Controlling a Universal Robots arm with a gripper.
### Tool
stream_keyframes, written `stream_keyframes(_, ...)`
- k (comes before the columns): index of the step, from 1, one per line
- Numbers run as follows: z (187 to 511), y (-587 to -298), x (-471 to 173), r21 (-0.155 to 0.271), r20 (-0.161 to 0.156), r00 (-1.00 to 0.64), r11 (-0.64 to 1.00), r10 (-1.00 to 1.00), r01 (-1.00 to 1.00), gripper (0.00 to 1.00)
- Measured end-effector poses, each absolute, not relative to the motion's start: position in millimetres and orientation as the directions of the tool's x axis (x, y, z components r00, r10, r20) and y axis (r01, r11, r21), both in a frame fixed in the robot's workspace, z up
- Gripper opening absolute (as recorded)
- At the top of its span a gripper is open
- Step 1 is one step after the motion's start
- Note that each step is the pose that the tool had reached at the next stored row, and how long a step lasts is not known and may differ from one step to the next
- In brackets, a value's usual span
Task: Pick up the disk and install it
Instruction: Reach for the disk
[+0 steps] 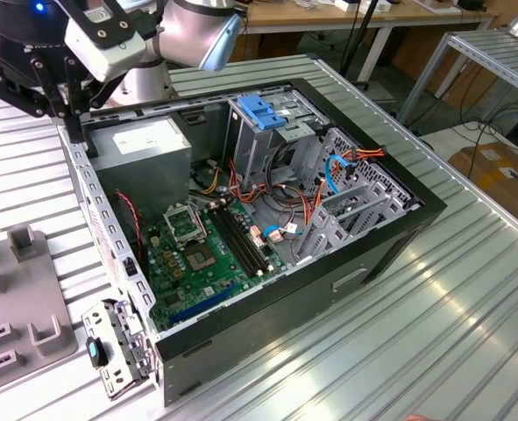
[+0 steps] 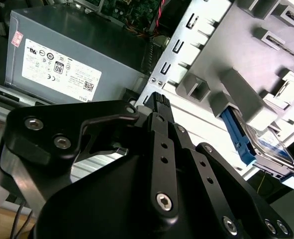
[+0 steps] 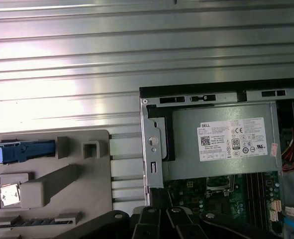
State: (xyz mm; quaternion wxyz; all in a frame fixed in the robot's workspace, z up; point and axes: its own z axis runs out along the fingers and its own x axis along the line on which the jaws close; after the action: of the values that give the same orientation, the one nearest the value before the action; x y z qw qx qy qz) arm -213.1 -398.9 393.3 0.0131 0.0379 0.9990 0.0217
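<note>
The disk [image 2: 272, 149] lies in a slot of the grey fixture [image 2: 236, 45]. It shows as a silver body with a blue carrier rail along its side. In the first wrist view its blue rail [image 3: 28, 151] sticks out at the fixture's edge [image 3: 87, 189]. My gripper [image 2: 159, 101] hangs above the back corner of the open computer case [image 1: 399, 228], beside the power supply. Its black fingers [image 2: 161, 149] are pressed together with nothing between them. The disk lies well off to one side of the gripper, apart from it.
A grey power-supply box [image 1: 140, 145] with a white sticker fills the case's back corner. A drive bay with a blue handle piece [image 1: 260, 110] stands mid-case, with the green motherboard [image 1: 202, 263] and loose cables below. The grey fixture [image 1: 13, 298] sits outside the case at the exterior view's left, on a ribbed metal table [image 1: 416, 351].
</note>
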Motion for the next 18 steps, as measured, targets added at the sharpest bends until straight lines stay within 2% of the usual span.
stream_keyframes(18,393.3,-398.9,-228.6,0.044,-0.024,-0.997,0.996,0.076,0.075,0.11)
